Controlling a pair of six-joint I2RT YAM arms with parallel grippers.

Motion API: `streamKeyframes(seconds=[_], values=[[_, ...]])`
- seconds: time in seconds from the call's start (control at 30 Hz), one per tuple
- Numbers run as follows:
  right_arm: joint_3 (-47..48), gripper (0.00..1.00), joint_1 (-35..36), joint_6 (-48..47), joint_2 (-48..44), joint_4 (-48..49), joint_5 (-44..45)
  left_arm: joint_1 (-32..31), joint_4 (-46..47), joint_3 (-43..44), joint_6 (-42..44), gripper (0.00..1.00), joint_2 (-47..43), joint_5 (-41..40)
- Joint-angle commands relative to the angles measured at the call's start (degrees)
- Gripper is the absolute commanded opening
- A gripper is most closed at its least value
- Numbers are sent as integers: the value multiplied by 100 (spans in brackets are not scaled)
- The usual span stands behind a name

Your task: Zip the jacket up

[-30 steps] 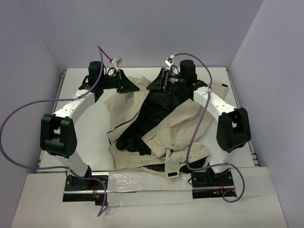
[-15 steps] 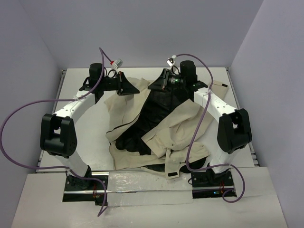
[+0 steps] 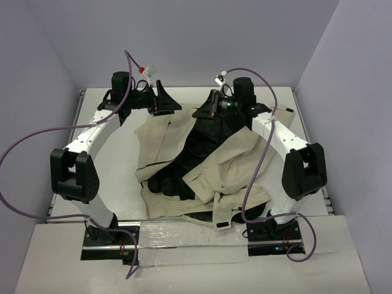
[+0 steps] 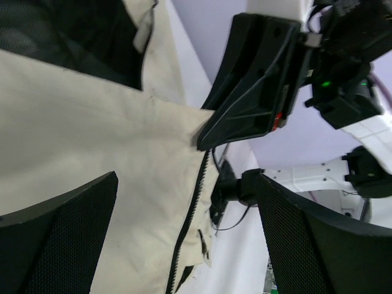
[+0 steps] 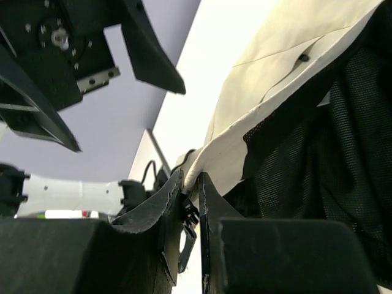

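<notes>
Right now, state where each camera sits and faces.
Top external: above, behind the bases, looking down on the beige fabric jacket; both arms show.
Left wrist: on the open left gripper, facing the jacket's dark zipper; fingers show.
Right wrist: on the right gripper pinching the jacket's edge; fingers show.
Both wrist views share the opposite gripper.

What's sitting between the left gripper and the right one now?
Beige panel of the jacket with its zipper, up to the edge the right gripper pinches; left wrist view shows it.

L hand point(image 3: 168, 99) now wide open, let go of jacket point(image 3: 158, 142) edge
</notes>
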Motion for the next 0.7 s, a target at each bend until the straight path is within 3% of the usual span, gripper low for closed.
streamKeyframes(seconds=[0.0, 0.23, 0.4, 0.67], values=[[264, 0, 7, -208, -397, 78, -585, 7, 1485, -128, -817, 99, -16, 608], [107, 0, 16, -63, -508, 614, -1216, -183, 2791, -270, -1943, 99, 286, 841], [107, 0, 25, 24, -521, 872, -1422, -366, 4250, -544, -2992, 97, 465, 981], [133, 0, 85, 152, -443, 1006, -1527, -670, 4903, -615, -3494, 88, 635, 969]])
